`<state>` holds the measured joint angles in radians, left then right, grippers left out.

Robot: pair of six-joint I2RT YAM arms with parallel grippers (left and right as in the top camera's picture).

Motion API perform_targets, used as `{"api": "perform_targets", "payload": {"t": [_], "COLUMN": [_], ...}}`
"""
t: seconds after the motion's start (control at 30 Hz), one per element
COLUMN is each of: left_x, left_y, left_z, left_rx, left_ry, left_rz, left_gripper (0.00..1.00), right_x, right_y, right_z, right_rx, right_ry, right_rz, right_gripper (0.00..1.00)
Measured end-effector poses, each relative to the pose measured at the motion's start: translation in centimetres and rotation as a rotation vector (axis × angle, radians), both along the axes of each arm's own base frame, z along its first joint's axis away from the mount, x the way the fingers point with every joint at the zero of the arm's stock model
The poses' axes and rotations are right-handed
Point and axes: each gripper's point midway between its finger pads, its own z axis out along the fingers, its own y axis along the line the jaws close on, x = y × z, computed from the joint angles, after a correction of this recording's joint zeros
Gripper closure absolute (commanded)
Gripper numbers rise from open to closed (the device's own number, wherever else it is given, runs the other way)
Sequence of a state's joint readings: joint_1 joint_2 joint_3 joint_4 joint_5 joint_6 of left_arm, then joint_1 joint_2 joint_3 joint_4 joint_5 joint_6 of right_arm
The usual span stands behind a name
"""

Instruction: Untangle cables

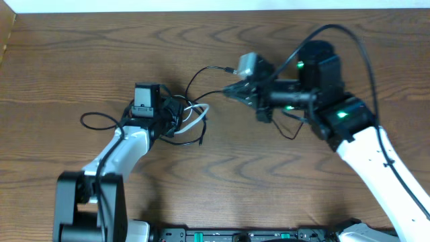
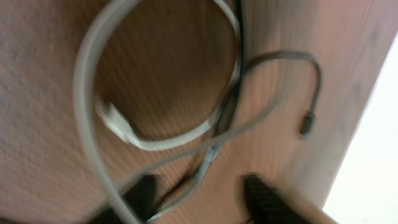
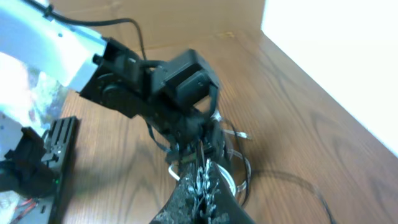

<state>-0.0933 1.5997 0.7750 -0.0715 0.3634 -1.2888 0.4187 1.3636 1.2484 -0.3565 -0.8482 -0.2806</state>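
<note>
Two cords lie tangled just left of centre on the table point(image 1: 80, 54): the white cable point(image 1: 199, 114) is looped and the black cable point(image 1: 208, 69) threads through it. Our left gripper point(image 1: 176, 115) sits over the tangle, fingers apart, clamping nothing. Our right gripper point(image 1: 230, 93) looks closed on a black cable strand. We judge this the separating step; next, pin the white and draw the black rightward.

Cables point(image 1: 199, 111) crowd gap between left hand point(image 1: 177, 115) and right hand point(image 1: 229, 93); table point(image 1: 67, 54) open behind.
</note>
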Motion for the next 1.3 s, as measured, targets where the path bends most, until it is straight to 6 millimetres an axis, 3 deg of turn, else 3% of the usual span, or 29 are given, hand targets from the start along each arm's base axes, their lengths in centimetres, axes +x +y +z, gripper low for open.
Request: {"api": "perform_targets", "payload": {"t": [0.07,0.13,0.23,0.33,0.53,0.63,0.73,0.87,1.17,1.3], "left_x": [0.2,0.6,1.9,2.2,1.6,1.5,1.5,1.6,1.6,1.3], "left_y": [-0.1,-0.5,-2.1,-3.8,-4.9,-5.0,-4.9,-4.8,-1.0,0.0], "left_z": [-0.7,-0.6,1.2,2.8,3.4,3.4,3.4,3.4,3.2,2.8], "left_rx": [0.024,0.039,0.027,-0.011,-0.026,-0.016,-0.009,-0.014,-0.059,-0.065], "left_ry": [-0.011,-0.054,-0.202,-0.31,-0.364,-0.375,-0.382,-0.385,-0.34,-0.311], "left_rz": [-0.043,-0.109,-0.264,-0.391,-0.503,-0.52,-0.53,-0.53,-0.445,-0.416], "left_gripper": [0.11,0.09,0.09,0.08,0.02,0.01,0.01,0.01,0.0,0.0], "right_x": [0.6,0.9,1.2,1.5,2.3,2.7,3.7,4.8,9.0,9.9], "right_y": [-1.3,-2.0,-1.9,-0.6,4.5,6.3,7.0,6.4,2.3,0.7], "right_z": [-0.9,-2.3,-4.1,-6.0,-9.8,-9.6,-7.5,-6.7,-10.2,-11.8], "right_rx": [-0.021,-0.052,-0.082,-0.105,-0.099,-0.06,0.01,0.037,-0.061,-0.092], "right_ry": [0.068,0.138,0.206,0.246,0.254,0.204,0.123,0.11,0.277,0.375], "right_rz": [-0.051,-0.088,-0.102,-0.083,0.001,0.025,0.023,-0.011,-0.349,-0.503], "right_gripper": [0.99,0.99,0.99,0.99,0.99,0.99,0.99,0.99,0.99,0.99]}}
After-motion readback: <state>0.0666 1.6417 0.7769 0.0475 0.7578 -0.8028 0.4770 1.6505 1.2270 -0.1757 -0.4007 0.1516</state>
